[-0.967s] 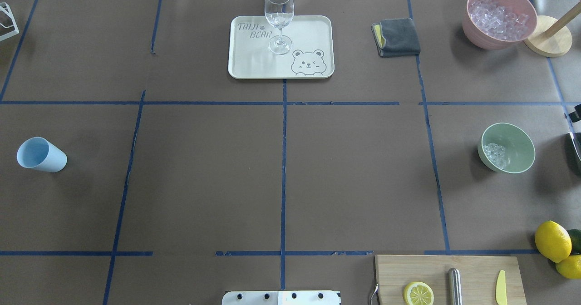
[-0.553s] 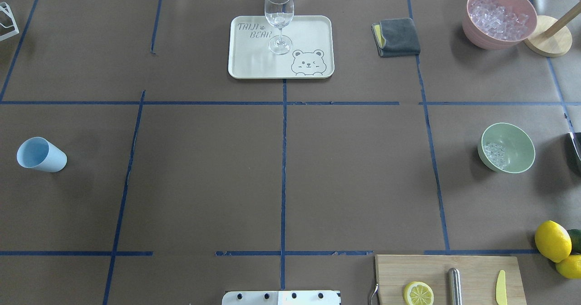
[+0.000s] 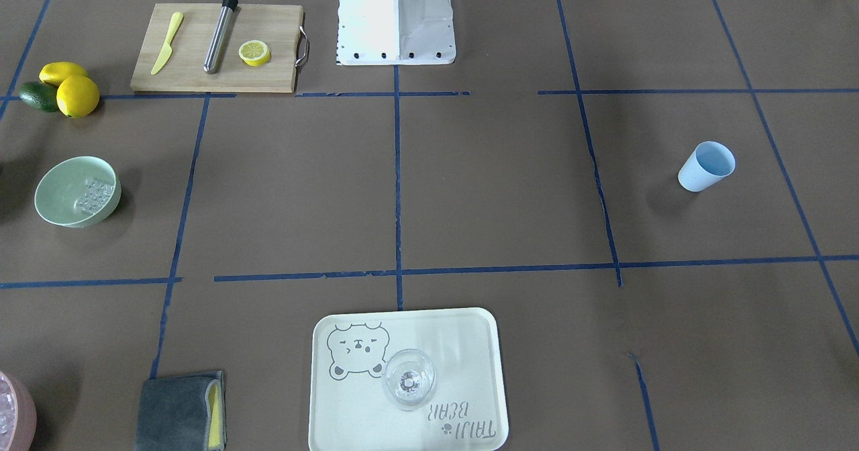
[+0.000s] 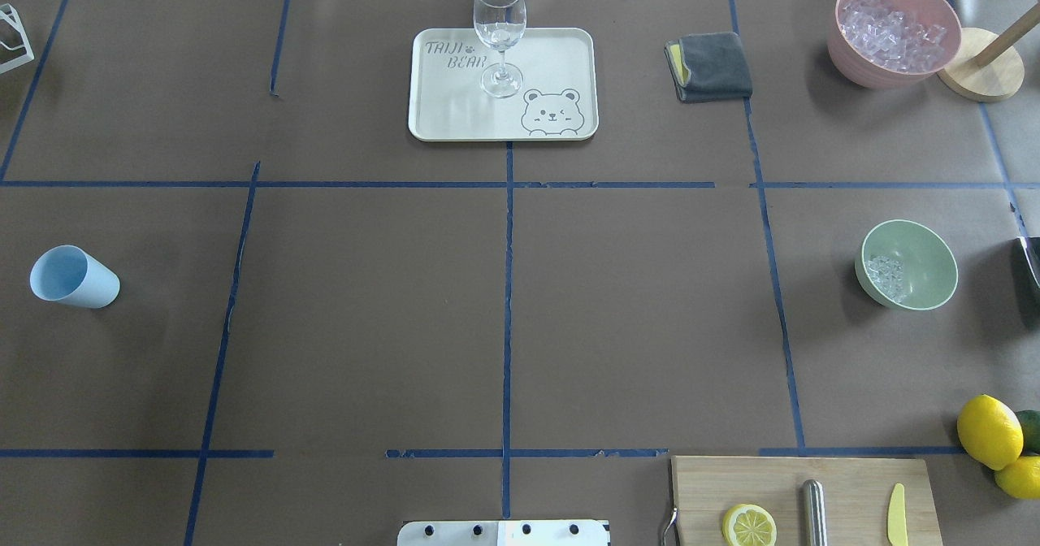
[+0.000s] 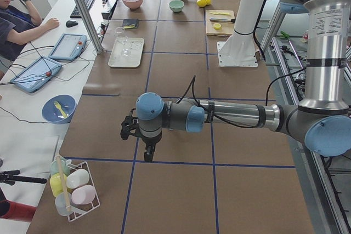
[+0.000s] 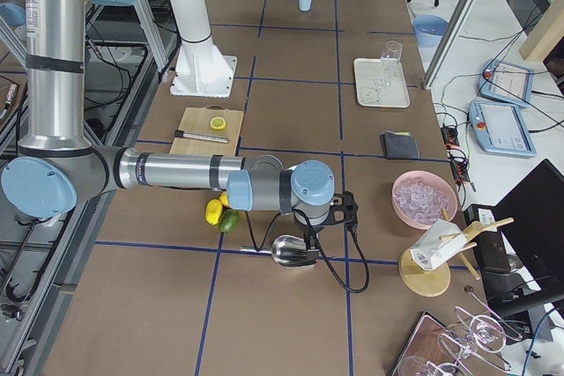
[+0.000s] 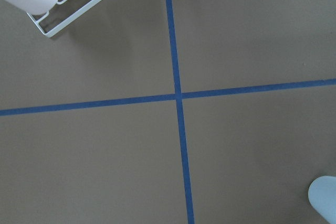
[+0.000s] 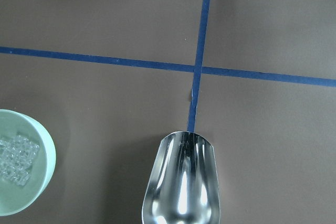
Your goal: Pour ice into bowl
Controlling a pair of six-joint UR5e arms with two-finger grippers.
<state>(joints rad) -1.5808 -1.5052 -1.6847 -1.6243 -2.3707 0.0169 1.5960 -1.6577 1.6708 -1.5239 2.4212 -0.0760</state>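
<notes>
The pale mint-green bowl (image 4: 926, 274) stands at the table's right side, with a small heap of clear ice (image 4: 886, 275) against its inner wall. Both show in the front view: the bowl (image 3: 60, 199) and the ice (image 3: 94, 196). They also show at the right wrist view's left edge: the bowl (image 8: 39, 182) and the ice (image 8: 16, 153). A shiny metal scoop (image 8: 181, 184), empty, is just right of the bowl under my right gripper (image 6: 310, 249). I cannot tell whether that gripper is open or shut. My left gripper (image 5: 148, 156) hangs over bare table far from the bowl. I cannot tell its state either.
A pink bowl (image 4: 845, 50) full of ice stands at the back right beside a wooden stand (image 4: 983, 75). A light blue cup (image 4: 73, 278) stands at the left. There are also a tray (image 4: 552, 58) with a wine glass (image 4: 499, 22), a grey cloth (image 4: 711, 65), lemons (image 4: 989, 431) and a cutting board (image 4: 853, 481).
A dark part of the right arm at the overhead view's right edge, above the bowl, has moved out of view. Bowl, ice and cup have not moved.
</notes>
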